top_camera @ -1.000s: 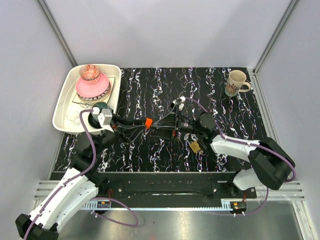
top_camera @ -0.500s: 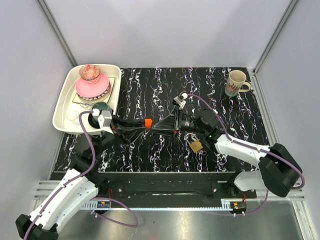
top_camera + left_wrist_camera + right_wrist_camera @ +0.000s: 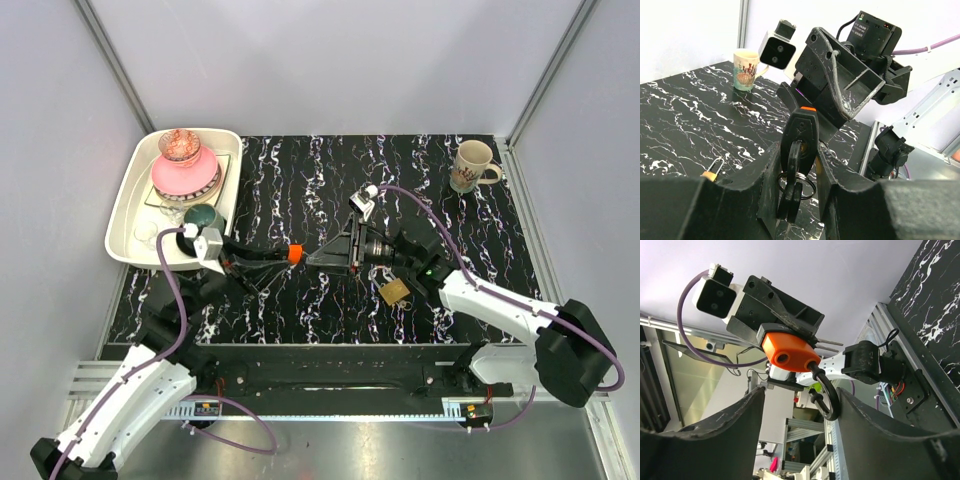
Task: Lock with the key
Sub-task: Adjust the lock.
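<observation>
Left pincer (image 3: 799,152) is clamped on the key (image 3: 787,354), its 2 dark fingers pressed to either side, holding it up off the bench (image 3: 300,170) about mid-width, in the near half. From the right wrist view the key's head is a bright orange plastic block with rounded corners and a small round hole through it. A black ring (image 3: 826,412) hangs below it, and the left wrist view shows more dark keys (image 3: 790,200) dangling from that ring. I cannot make out the metal blade.

Right pincer (image 3: 799,391) faces the key head-on with its jaws spread wide and nothing in them. Its tips are close in front of the orange head, and I cannot tell whether they touch it.

Behind both pincers the bench lies open back to the pale wall. A brass padlock (image 3: 393,291) lies under the right arm, towards the front edge. A cream patterned mug (image 3: 470,165) stands in the far right corner. A white rounded tray (image 3: 125,215) sits at the far left, its rim past the edge of the black top, with a pink bowl (image 3: 185,178) in it.

The bench top is black with white veining like marble. The pincer fingers are black plastic, scuffed pale along their edges.
</observation>
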Tool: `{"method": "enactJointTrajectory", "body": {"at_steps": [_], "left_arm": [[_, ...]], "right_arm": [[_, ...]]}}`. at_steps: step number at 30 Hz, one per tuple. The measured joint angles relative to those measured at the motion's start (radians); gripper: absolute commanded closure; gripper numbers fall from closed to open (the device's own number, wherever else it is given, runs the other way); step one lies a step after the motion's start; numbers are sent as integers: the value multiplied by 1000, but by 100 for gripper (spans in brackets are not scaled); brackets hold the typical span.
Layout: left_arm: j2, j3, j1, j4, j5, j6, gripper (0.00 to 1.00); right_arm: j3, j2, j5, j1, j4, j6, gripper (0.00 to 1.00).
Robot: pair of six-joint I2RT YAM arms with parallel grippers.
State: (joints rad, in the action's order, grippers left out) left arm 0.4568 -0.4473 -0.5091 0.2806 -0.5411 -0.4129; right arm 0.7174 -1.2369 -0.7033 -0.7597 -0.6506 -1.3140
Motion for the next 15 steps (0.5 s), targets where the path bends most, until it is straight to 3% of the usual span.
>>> {"method": "enactJointTrajectory", "body": {"at_steps": [10,15], "left_arm": [[21,0,0,-14,19,-40,100],[40,-8,-1,-53,51,-63,100]], "right_arm": [[8,38,-4,0,91,113,30],[84,113,65,0,372,352,25]]}}
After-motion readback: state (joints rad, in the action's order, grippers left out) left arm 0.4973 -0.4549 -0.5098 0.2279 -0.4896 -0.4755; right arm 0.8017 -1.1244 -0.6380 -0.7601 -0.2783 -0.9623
